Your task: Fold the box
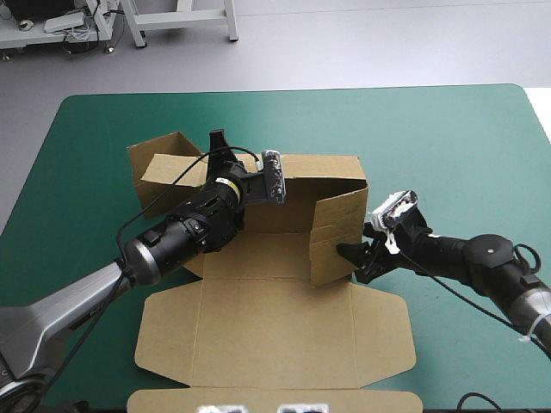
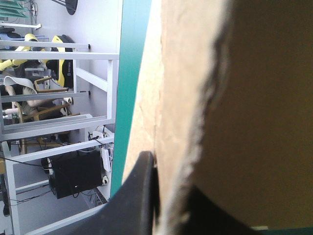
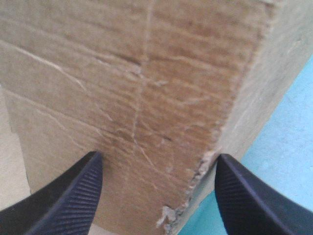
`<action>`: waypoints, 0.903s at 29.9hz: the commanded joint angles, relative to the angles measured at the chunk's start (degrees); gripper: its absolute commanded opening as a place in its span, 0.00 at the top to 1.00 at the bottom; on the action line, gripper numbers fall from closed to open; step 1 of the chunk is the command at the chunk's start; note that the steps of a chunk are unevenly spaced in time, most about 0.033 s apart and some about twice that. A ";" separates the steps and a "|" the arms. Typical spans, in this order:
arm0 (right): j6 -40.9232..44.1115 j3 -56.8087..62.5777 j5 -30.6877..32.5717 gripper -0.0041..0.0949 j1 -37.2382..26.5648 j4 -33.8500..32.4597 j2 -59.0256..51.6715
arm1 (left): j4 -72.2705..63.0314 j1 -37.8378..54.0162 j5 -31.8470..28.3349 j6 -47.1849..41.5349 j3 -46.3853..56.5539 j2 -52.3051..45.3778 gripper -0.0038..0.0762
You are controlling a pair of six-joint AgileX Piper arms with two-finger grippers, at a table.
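Box (image 1: 275,249): brown, in the middle of the tabletop, partly raised; we see its back wall (image 1: 323,168) and right wall (image 1: 331,237) upright, meeting at a corner.
Lid (image 1: 275,331): flat on the cover, stretching toward the tabletop's near edge.
Left flap (image 1: 159,163): standing, angled outward toward the tabletop's left edge.
Left end effector (image 1: 218,144): at the box's back-left corner, pinching a raised board edge.
Right end effector (image 3: 157,159): spread, black fingers (image 3: 73,196) apart with the right wall's frayed near edge ahead between them; we cannot tell whether they touch it.
Open room: we find bare teal-green cover (image 1: 448,138) wide beyond the back wall and right of the box.
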 commanded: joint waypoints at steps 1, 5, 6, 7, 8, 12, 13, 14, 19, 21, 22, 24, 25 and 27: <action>0.45 -1.26 -6.37 0.34 4.07 3.06 -0.81 | -5.63 -0.03 3.07 -1.07 -0.54 -0.92 0.96; 4.14 -1.38 -12.70 0.35 7.75 2.61 -0.76 | -7.49 -1.04 2.30 -1.07 -0.62 -1.53 0.96; 5.53 -1.38 -13.99 0.35 8.69 2.04 -0.76 | -7.52 -1.76 2.30 -0.95 -0.76 -1.76 0.96; 6.38 -1.38 -15.17 0.35 9.11 1.71 -0.76 | -7.52 -2.15 2.30 -0.95 -0.76 -2.07 0.96; 7.42 -1.38 -15.87 0.37 9.36 1.27 -0.66 | -7.52 -2.63 2.30 -0.95 -0.76 -2.54 0.96; 10.43 -1.60 -15.71 0.63 9.51 -3.19 -0.66 | -7.52 -3.95 2.30 -0.95 -0.76 -3.91 0.96; 10.57 -1.60 -15.12 0.69 9.51 -4.06 -0.66 | -7.52 -3.95 2.30 -0.95 -0.76 -4.19 0.96; 10.57 -1.71 -14.33 0.77 9.51 -4.96 -0.66 | -7.68 -3.95 2.30 -0.95 -0.76 -4.17 0.96; 14.91 -2.25 -14.19 0.97 9.51 -9.58 -0.66 | -7.78 -3.95 2.69 -0.95 -0.76 -4.22 0.96; 18.20 -3.15 -13.65 0.98 9.51 -13.38 -0.66 | -7.78 -3.95 2.69 -0.95 -0.76 -4.22 0.96; 19.85 -3.78 -13.18 0.98 9.51 -15.38 -0.76 | -7.95 -3.95 2.69 -0.95 -0.76 -4.22 0.96; 23.81 -5.27 -12.09 0.98 9.51 -19.61 -0.76 | -7.93 -3.95 2.95 -0.95 -0.76 -4.22 0.96; 25.56 -6.09 -11.24 0.98 9.51 -21.57 -0.76 | -7.93 -3.95 3.10 -0.95 -0.76 -4.22 0.96; 27.74 -7.53 -9.11 0.98 9.51 -24.25 -0.76 | -7.93 -3.95 3.17 -0.95 -0.76 -4.22 0.96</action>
